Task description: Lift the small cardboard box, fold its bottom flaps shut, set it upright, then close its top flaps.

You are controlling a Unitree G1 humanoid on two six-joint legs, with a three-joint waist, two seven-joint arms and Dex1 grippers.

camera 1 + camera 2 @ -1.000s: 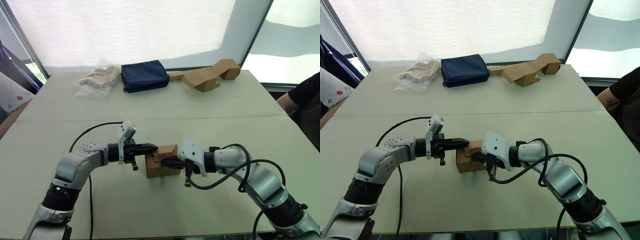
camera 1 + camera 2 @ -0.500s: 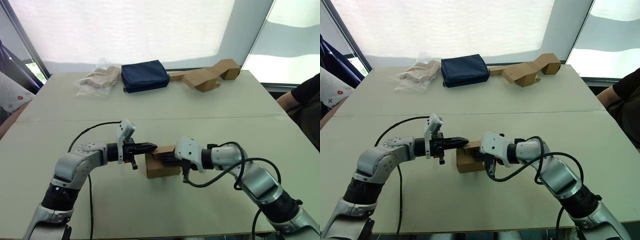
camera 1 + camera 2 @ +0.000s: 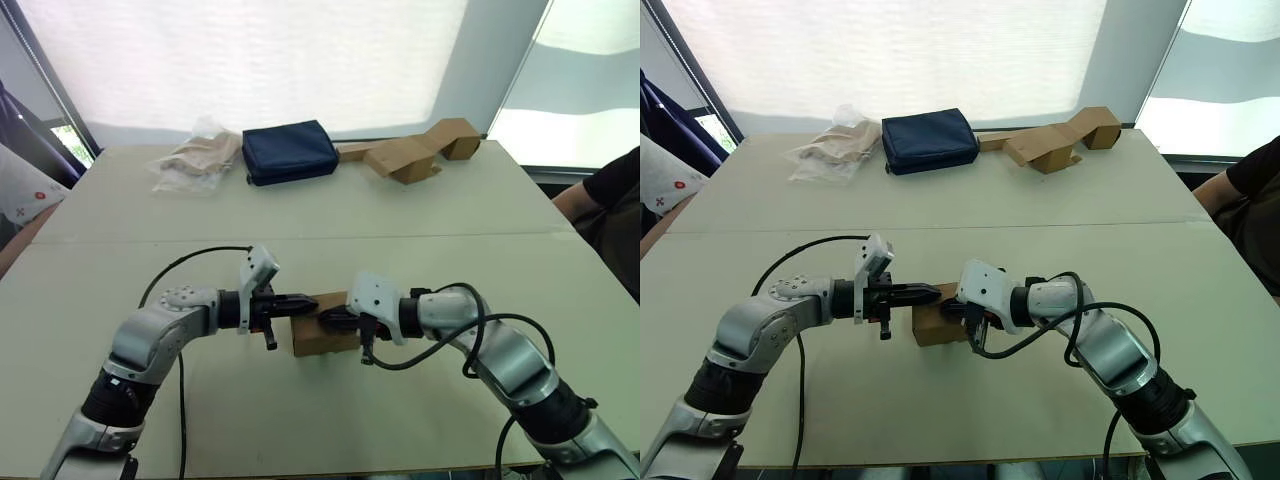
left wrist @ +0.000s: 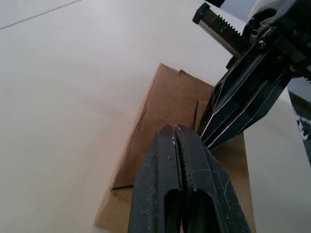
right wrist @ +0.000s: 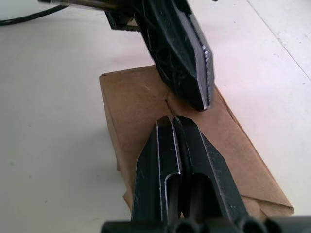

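The small cardboard box [image 3: 322, 338] stands upright on the table, plain brown, near the front middle. Its top flaps [image 5: 146, 94] lie folded down flat, an angled tuck edge showing across them. My left gripper [image 3: 305, 299] reaches in from the left, shut, with its tips resting on the box top [image 4: 170, 97]. My right gripper [image 3: 325, 318] comes from the right, also shut, tips on the same top, nose to nose with the left one. Neither holds anything. The bottom flaps are hidden under the box.
At the table's far side lie a crumpled plastic bag [image 3: 198, 158], a navy pouch [image 3: 290, 150] and a larger crooked cardboard piece [image 3: 410, 152]. A person's dark sleeve [image 3: 612, 188] shows at the right edge. A black cable [image 3: 185, 262] loops from my left arm.
The raised top flap has gone down flat onto the box. My right gripper has slid left over the top; the left gripper has dropped slightly onto it.
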